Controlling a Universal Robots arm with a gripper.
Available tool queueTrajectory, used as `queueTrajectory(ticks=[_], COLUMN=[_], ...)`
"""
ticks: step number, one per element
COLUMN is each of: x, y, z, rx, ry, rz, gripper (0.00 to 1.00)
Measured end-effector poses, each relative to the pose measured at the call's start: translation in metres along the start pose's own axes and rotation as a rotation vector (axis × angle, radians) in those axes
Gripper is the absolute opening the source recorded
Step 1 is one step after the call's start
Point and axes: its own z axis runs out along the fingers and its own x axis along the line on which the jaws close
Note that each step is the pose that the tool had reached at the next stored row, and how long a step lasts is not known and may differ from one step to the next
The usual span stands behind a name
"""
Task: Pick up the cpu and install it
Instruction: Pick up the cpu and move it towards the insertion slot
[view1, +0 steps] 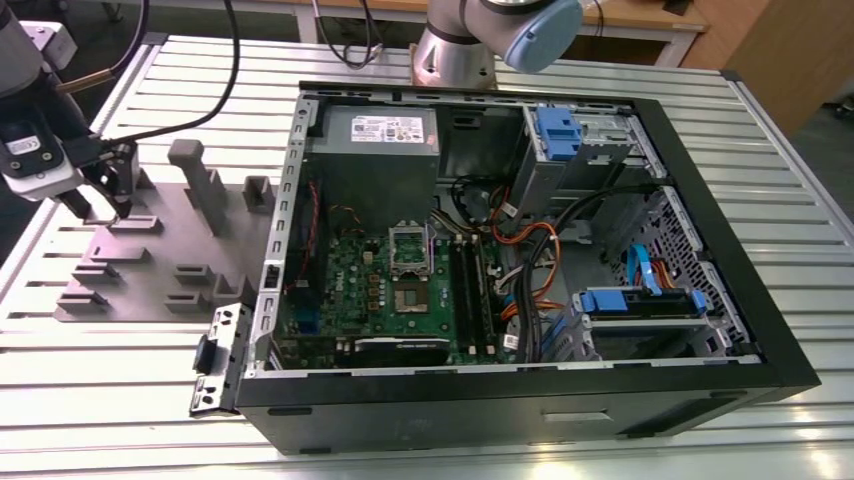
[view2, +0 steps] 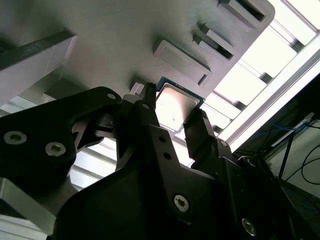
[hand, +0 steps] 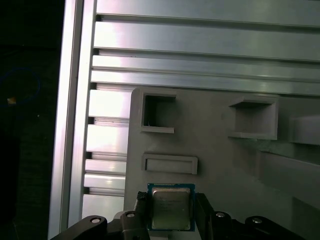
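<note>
At the exterior view's left, on the ribbed table (view1: 134, 400), we see the gripper (view1: 104, 213) low over the far left part of a gray fixture tray (view1: 160, 295) set with low holders and one tall upright post (view1: 200, 185), and the open computer case (view1: 534, 405) just right of it puts its side wall between the tray and the motherboard (view1: 387, 300). In both wrist views we find the cpu (hand: 171, 209) flat at that tray, silver lid facing up, a low rectangular block (hand: 170, 164) near one edge, and the two black fingers (hand: 204, 220) clamped against its opposite sides. We judge it close to square, so no long axis is clear.
</note>
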Motion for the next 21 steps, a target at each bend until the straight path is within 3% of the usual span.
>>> queueTrajectory(ticks=[21], x=[0.0000], y=[0.0002], z=[-0.0061], rx=[0.0000], ry=[0.0000], rz=[0.000], gripper=[0.47])
